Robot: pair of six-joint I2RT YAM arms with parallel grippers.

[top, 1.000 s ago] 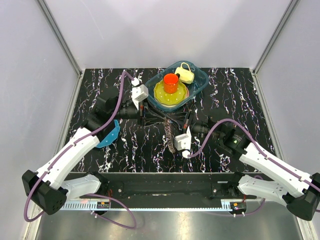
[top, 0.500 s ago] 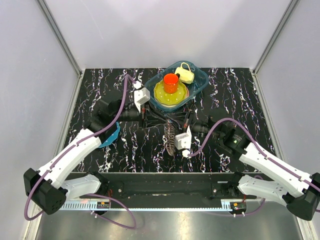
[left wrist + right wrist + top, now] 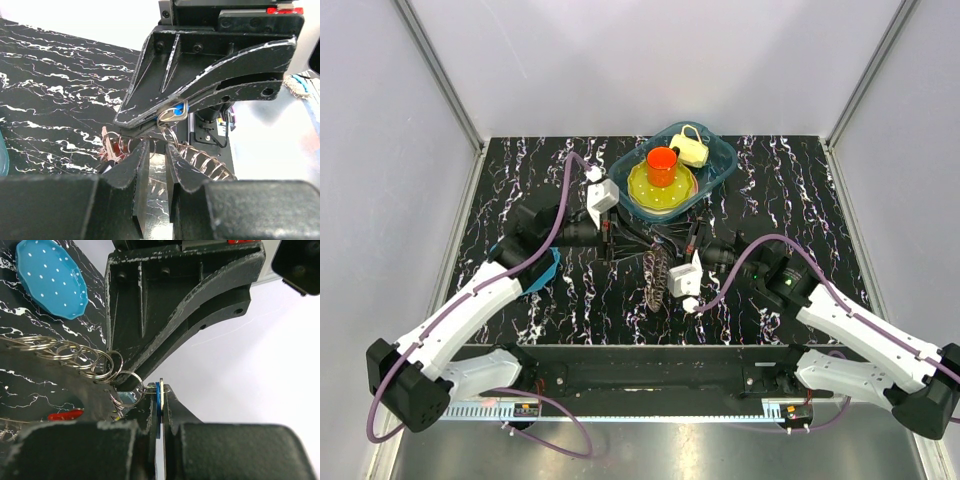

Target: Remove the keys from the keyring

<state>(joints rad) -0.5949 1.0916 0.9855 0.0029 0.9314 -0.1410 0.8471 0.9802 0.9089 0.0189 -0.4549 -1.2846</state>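
Bright, even light from above, soft shadows on the marbled table (image 3: 800, 180); wrist views blur up close, white glare behind.

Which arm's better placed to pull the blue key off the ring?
Right. Right gripper: jaws shut on the blue key. Left gripper only sits at the coils of the keyring, likely better for bracing.

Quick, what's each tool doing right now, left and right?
Left tool: nearly closed, apparently pinching the keyring.
Right tool: closed on a blue-headed key.
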